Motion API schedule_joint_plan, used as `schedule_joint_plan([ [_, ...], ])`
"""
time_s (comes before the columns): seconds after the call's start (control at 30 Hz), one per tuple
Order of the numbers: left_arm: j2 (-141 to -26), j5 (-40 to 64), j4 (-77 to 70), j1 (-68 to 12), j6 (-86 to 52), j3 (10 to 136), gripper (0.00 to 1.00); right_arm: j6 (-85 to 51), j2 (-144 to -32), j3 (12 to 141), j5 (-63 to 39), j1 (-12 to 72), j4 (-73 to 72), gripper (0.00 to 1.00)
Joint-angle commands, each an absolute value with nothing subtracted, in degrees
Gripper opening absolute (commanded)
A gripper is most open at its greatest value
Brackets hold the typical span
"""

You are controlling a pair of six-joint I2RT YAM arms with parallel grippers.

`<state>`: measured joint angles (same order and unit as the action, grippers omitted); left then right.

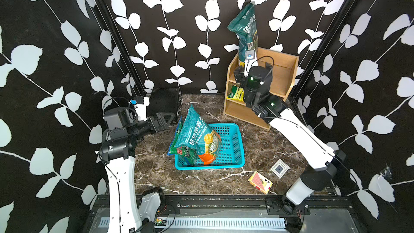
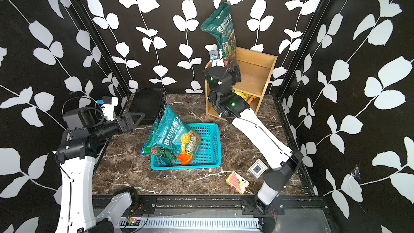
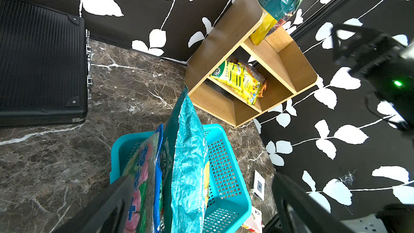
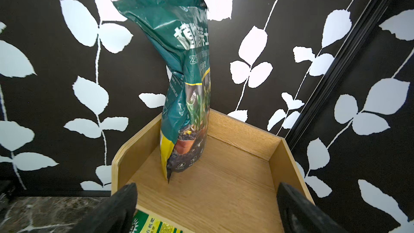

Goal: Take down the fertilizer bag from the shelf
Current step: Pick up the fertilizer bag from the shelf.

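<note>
On top tier of the shelf [image 4: 224,187]: fertilizer bag [image 4: 186,86] upright, long axis vertical. Straight ahead of the right end effector [image 4: 205,195], jaws apart and empty, not touching. Open too, but well apart from it, the left end effector [image 1: 167,119].

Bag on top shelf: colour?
The bag is dark green with yellow trim; best in right wrist view.

Robot lab booth: leaf-print backdrop walls [image 1: 179,30], marble-look tabletop [image 1: 257,144].

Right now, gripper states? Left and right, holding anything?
Left gripper: open, holding nothing.
Right gripper: open, empty, not touching the dark green bag on the shelf.
</note>
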<state>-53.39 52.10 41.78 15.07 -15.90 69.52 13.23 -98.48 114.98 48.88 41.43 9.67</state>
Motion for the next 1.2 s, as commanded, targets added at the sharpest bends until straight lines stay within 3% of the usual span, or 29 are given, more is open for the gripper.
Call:
schedule_joint_plan([
  [0.0, -53.28, 53.62, 39.74, 15.33, -16.47, 68.86, 0.99, 14.63, -103.27, 124.17, 47.89, 39.84, 14.51, 1.0],
  [0.37, -54.31, 54.33, 38.41, 15.3, -17.29, 68.07, 0.99, 23.38, -124.35, 156.15, 50.39, 36.41, 19.31, 1.0],
  [0.77, -54.84, 55.28, 37.79, 15.31, -17.67, 67.68, 0.99, 11.7, -125.93, 155.99, 38.86, 26.87, 24.74, 1.0],
  [1.17, -55.11, 55.24, 37.62, 15.37, -17.83, 67.44, 0.99, 7.52, -125.06, 152.48, 26.05, 26.11, 19.86, 0.98],
])
